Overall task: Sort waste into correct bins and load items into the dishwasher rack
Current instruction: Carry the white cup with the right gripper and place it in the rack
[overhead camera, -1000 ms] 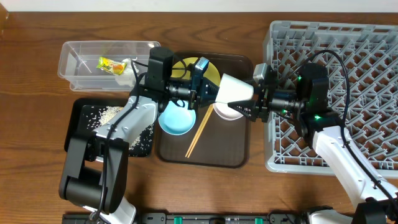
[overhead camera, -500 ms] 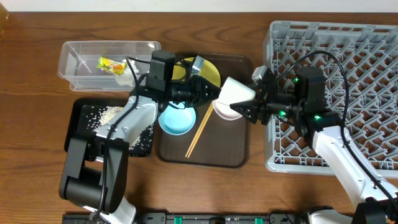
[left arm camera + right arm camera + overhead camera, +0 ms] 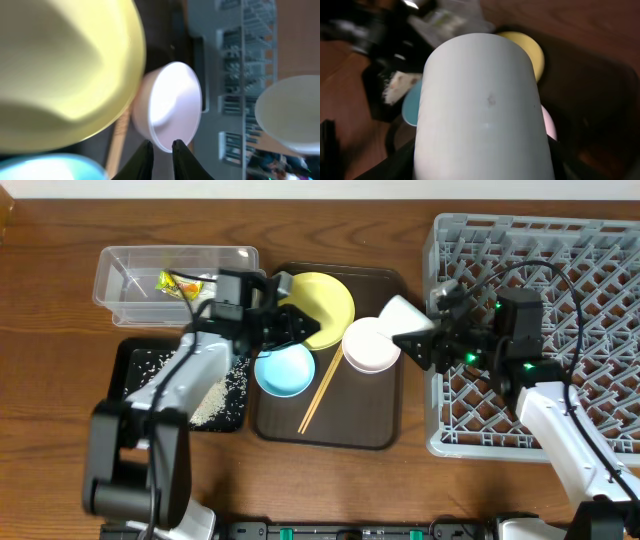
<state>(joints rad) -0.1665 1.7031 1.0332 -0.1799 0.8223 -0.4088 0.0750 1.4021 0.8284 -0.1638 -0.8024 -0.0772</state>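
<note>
Right fingers (image 3: 418, 345) clamped on white cup (image 3: 400, 312). The cup is tipped on its side over the 3 o'clock edge of brown tray (image 3: 380, 430), just off the 9 o'clock wall of dishwasher rack (image 3: 560, 300). White bowl (image 3: 368, 348) sits on the tray at 7 o'clock of the cup. Left fingers (image 3: 145, 159) nearly together, nothing between them, over the 8 o'clock rim of yellow plate (image 3: 328, 302). Blue bowl (image 3: 285, 372) at 7 o'clock of the plate, chopsticks (image 3: 322, 392) at its 3 o'clock.
</note>
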